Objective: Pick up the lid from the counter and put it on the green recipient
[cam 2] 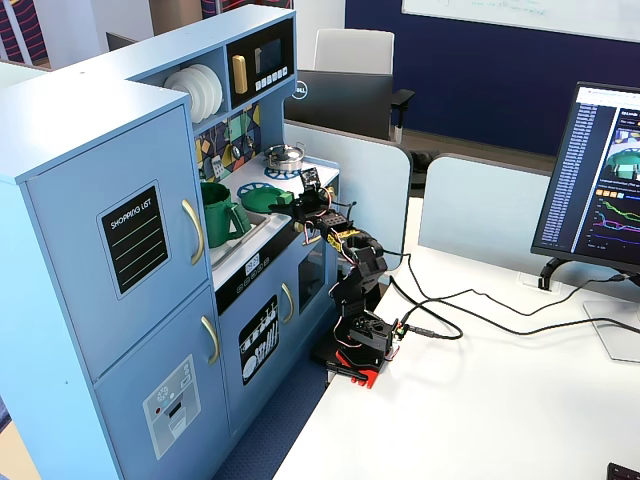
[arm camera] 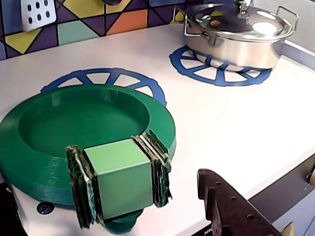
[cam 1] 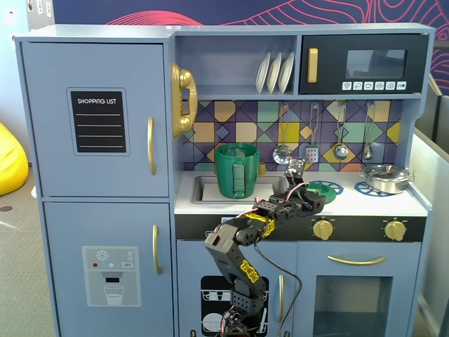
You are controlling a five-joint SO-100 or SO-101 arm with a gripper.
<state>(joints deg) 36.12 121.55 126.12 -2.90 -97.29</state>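
The lid [arm camera: 74, 128] sits flat on the counter [arm camera: 231, 132] over a blue burner ring [arm camera: 113, 78], well right of the green pot [cam 1: 236, 170]. The tool [cam 1: 309, 200] is open. Looks like it could easily clip the lid's handle [arm camera: 120, 177] and slide it off.

White counter [arm camera: 236, 132]: lid [arm camera: 64, 132], steel pot [arm camera: 241, 34] (on burner ring).
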